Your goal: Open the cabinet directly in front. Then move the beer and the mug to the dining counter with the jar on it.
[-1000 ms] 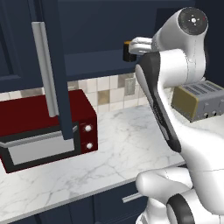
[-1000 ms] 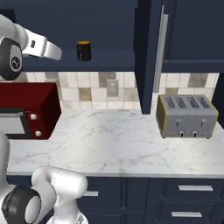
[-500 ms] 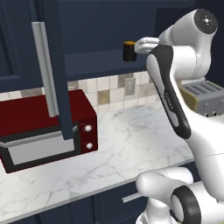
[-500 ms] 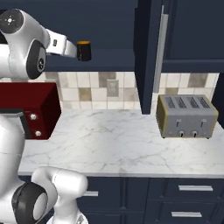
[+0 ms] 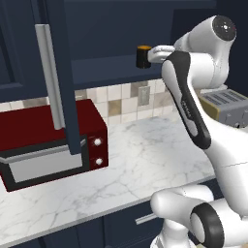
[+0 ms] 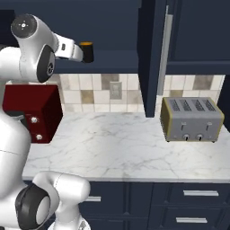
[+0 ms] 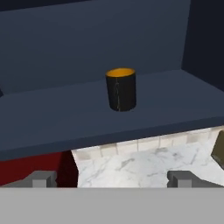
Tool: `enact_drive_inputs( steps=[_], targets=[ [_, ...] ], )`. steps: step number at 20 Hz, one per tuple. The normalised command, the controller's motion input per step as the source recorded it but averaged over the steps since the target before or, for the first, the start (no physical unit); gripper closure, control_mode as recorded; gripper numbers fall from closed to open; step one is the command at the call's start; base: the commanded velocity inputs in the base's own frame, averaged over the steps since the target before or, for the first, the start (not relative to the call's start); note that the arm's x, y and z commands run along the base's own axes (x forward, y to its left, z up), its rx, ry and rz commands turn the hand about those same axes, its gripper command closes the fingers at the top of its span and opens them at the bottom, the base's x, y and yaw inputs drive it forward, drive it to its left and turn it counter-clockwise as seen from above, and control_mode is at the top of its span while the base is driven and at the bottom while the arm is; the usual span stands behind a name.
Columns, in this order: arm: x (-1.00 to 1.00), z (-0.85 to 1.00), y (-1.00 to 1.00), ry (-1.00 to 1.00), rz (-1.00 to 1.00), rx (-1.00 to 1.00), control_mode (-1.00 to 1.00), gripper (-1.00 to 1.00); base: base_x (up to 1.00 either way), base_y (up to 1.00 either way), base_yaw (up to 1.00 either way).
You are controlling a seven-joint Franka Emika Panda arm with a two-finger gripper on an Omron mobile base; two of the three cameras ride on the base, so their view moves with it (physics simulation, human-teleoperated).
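Since the earlier frames the arm has swung its upper links up and round toward the mug, and the white wrist that stood short of it now ends just beside it at shelf height. The base has not driven; the counter and appliances sit as before.

The cabinet (image 5: 63, 77) is open: one door stands edge-on left of the mug in the left base view, its silver bar handle facing out, and the other hangs to the right of the mug in the right base view. The mug (image 7: 121, 89) stands upright on the bare navy shelf of the cabinet, orange rim up, near the shelf's front edge. Below the mug lies the marble worktop (image 6: 117, 148), with the red microwave (image 5: 53, 140) down to its left and the toaster (image 6: 192, 119) down to its right. The beer cannot be made out on the part of the shelf that shows.

The gripper (image 7: 111, 178) is spread as wide as it goes and pinches nothing; its two tips stand either side of the hand view's bottom, with the mug framed between and beyond them. So the mug lies straight ahead of the claw and somewhat above the line of the fingertips, not yet between the fingers. Its long axis is vertical, and the fingers appear to straddle it level, which suits a side grip on the wall. My judgement is that the coming move is a short advance along the claw's own axis, with a little lift to clear the shelf lip.
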Motion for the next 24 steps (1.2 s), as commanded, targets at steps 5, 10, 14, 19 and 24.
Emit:
enact_drive_inputs(
  steps=[5,10,14,19,24],
  targets=[
    [0.33,-0.01,0.03,0.01,-0.03,0.0,-1.0,-1.0,0.0,0.0,0.0],
    [0.44,0.0,0.06,0.0,0.0,0.0,-1.0,-1.0,0.0,0.0,0.0],
    [0.39,-0.05,0.03,0.03,-0.02,0.0,-1.0,-1.0,0.0,0.0,0.0],
    [0.34,-0.03,0.01,0.04,-0.05,0.0,-1.0,-1.0,0.0,0.0,0.0],
    [0.42,-0.01,0.06,0.02,0.0,0.0,-1.0,-1.0,0.0,0.0,0.0]
  ],
)
